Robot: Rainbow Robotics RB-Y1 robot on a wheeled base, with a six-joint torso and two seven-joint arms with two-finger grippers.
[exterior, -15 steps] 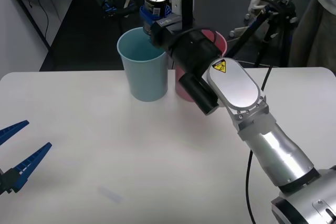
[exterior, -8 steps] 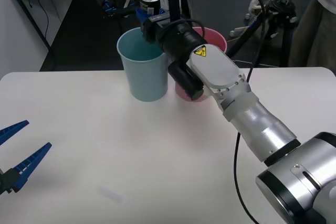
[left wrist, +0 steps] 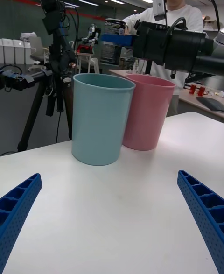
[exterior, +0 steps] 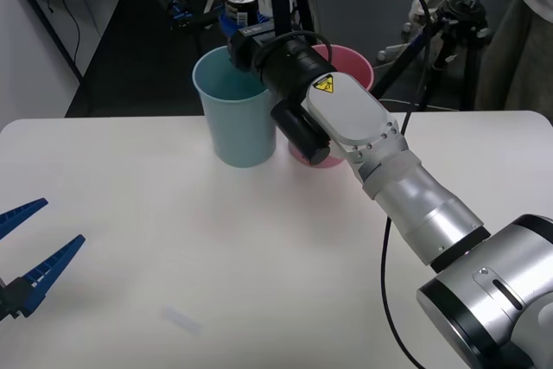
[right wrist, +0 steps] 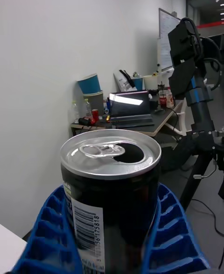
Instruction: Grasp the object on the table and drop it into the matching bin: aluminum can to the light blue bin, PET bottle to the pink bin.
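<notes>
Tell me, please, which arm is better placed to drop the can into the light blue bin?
The right. Its pincer already holds the aluminum can upright above the light blue bin. The left pincer sits open, low over the table's near left edge.

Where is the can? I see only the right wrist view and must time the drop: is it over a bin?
Observer: Yes, the can hangs above the blue bin, clear of its rim.
Operator: And the pink bin?
Observer: The pink bin stands close beside the blue one, on its right.
Operator: Left pincer?
Observer: The left pincer is open, low over the table at its near left edge.
</notes>
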